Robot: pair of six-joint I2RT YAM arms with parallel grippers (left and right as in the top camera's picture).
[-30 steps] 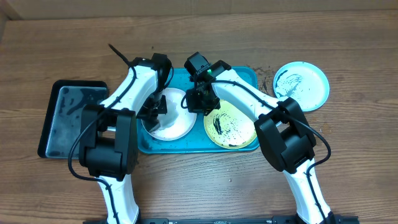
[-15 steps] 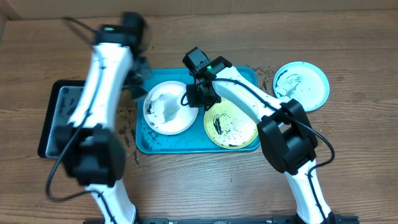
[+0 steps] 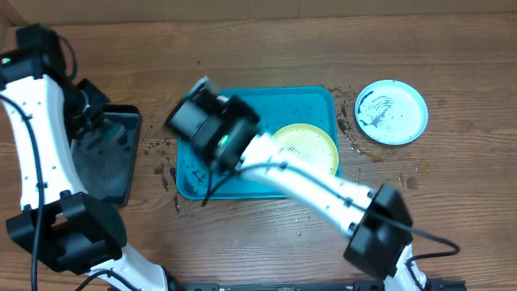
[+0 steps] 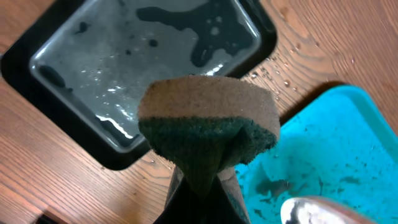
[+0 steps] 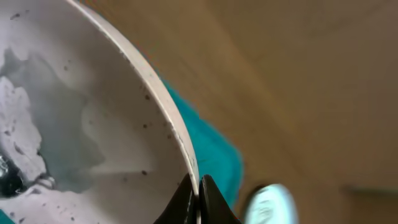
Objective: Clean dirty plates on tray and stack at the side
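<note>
White plate (image 5: 81, 130) tilted; yellow-green (image 3: 313, 144) on tray (image 3: 299, 103); blue (image 3: 392, 111) outside.

The big tray (image 3: 299, 105) sits in the middle of the worktop (image 3: 266, 48), with the first plate (image 3: 311, 145) in its right half. The second plate (image 3: 392, 111) lies on the worktop to its right, and the small tray (image 3: 117, 162) to its left. The sponge (image 4: 208, 121) hangs over the small tray's edge. The third plate (image 5: 93, 124) is held up above the big tray's left half.

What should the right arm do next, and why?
Probably carry the white plate sideways off the turquoise tray and set it down: the right gripper is pinching its rim, and the left gripper holds the sponge at the black tray.
</note>
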